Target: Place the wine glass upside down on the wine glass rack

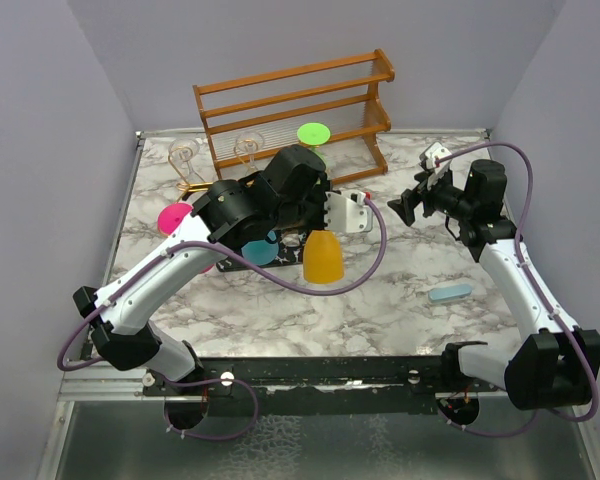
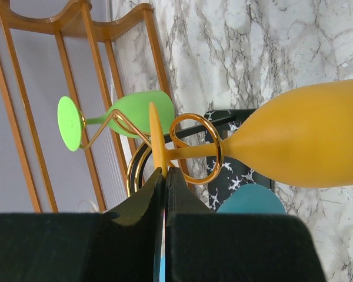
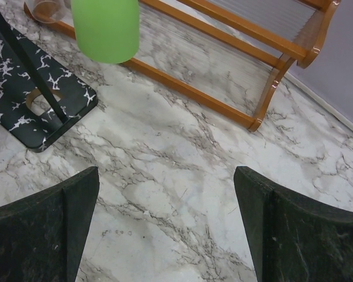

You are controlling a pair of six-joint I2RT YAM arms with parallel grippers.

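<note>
Grey-veined marble bench (image 1: 400,300), lilac walls around. Left hand (image 2: 166,171) is pinched tight on the foot of the orange wine glass (image 2: 306,141), which hangs bowl-down near the bench's middle. Its stem crosses a gold loop of the wine glass rack (image 2: 195,116) (whether it rests on the wire I cannot tell). At its 12 o'clock a green glass (image 3: 106,26) hangs. Right hand (image 3: 166,182), at 2 o'clock, gapes wide, holding nothing.
</note>
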